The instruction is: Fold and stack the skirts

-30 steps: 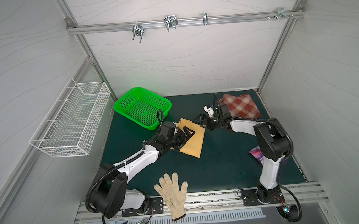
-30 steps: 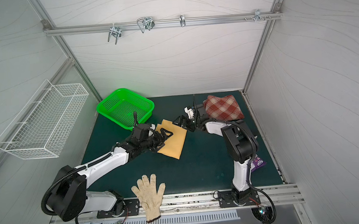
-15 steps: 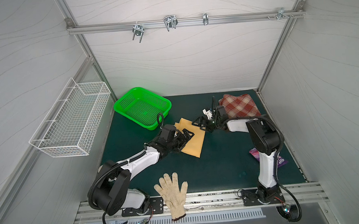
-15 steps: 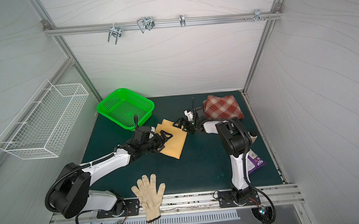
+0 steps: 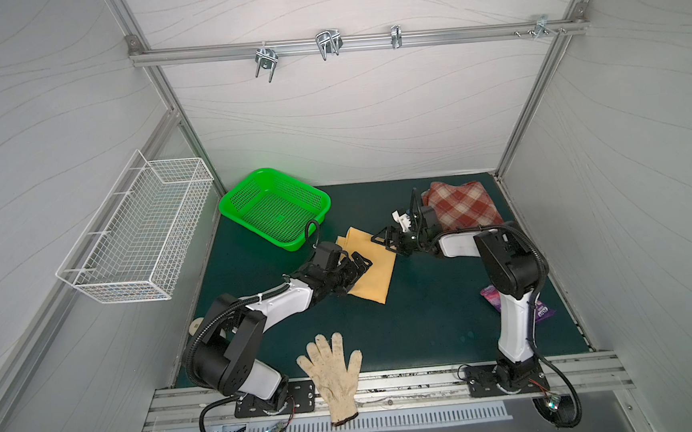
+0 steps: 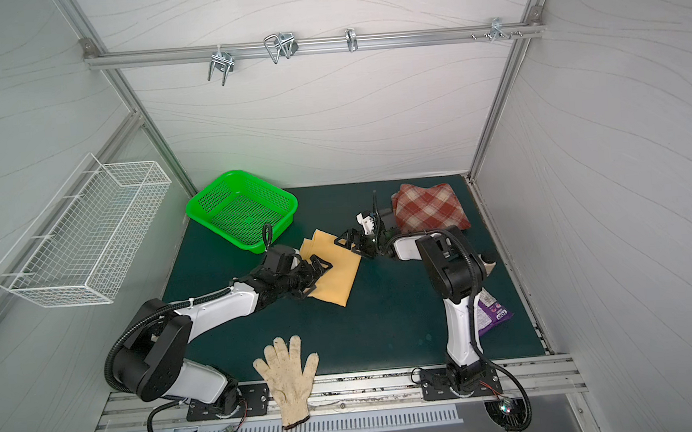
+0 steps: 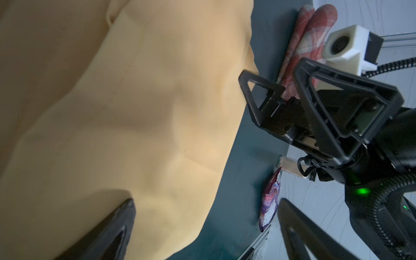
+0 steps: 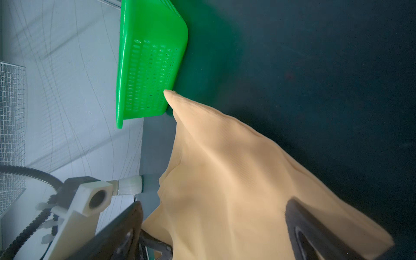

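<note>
The mustard-yellow skirt (image 5: 375, 267) lies folded into a rough rectangle just off the centre of the dark green mat (image 5: 425, 303) toward 11 o'clock in both top views. Its 8 o'clock corner is hidden under the left gripper (image 5: 356, 272). That gripper rests low over the cloth with its jaws spread wide; in the left wrist view only the two dark fingertips (image 7: 126, 216) show, cut off by the frame, and nothing is pinched between them. The right gripper (image 5: 388, 242) sits at the skirt's 1 o'clock corner, also spread apart, with yellow cloth lying between the jaws in the right wrist view, blurred at close range. The plaid skirt (image 5: 462, 204) lies folded at 1 o'clock near the back wall, well apart from the yellow one, and its 7 o'clock edge is covered by the right wrist and forearm. A green perforated basket (image 5: 275, 205) stands at 11 o'clock; the yellow skirt's far corner comes close to it, though contact cannot be judged. A knitted work glove (image 5: 332, 372) lies at 6 o'clock, its cuff overhanging the front rail (image 5: 410, 381). A purple packet (image 6: 491, 315) at 4 o'clock is half hidden behind the right arm's upright link, its print unreadable.
</note>
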